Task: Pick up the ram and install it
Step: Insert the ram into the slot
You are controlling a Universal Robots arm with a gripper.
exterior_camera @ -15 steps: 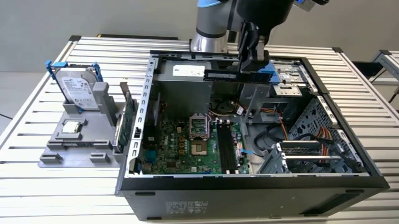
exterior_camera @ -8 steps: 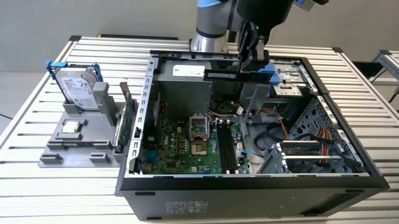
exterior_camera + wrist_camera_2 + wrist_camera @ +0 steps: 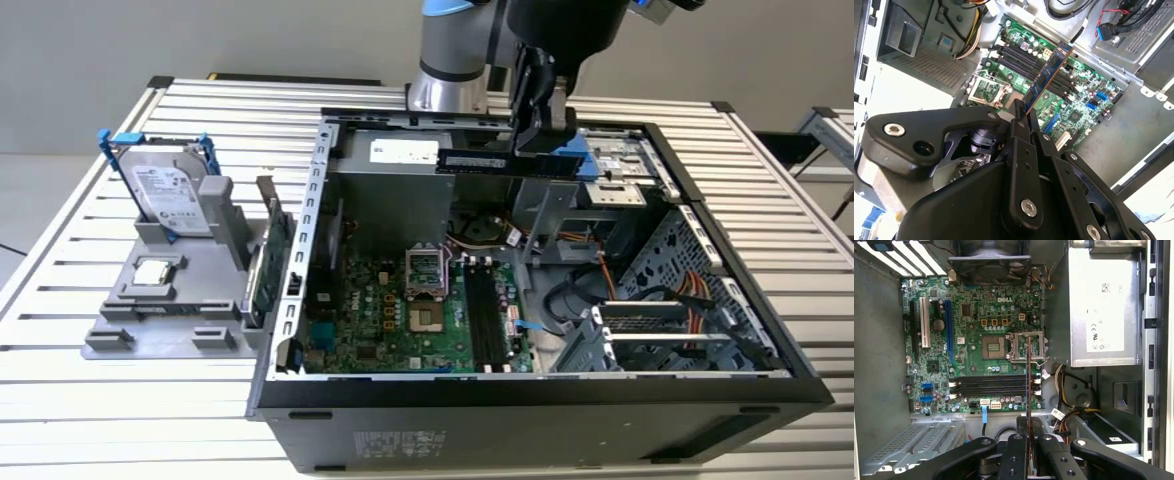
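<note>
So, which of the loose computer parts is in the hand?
The long, thin dark memory stick, clamped in the black hand; the silver hard drive and green card stand in the grey holder.

The hard drive (image 3: pixel 167 195) stands on the table (image 3: pixel 134 400), at the exterior view's left of the computer case (image 3: pixel 534 405). The ram (image 3: pixel 470 161) hangs above its motherboard (image 3: pixel 387 310).

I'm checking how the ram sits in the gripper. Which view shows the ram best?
The second wrist view: the ram juts lengthwise from the gripper, with one face showing. The first wrist view shows the ram edge-on, as a thin line. The exterior view shows it small, held above the case.
</note>
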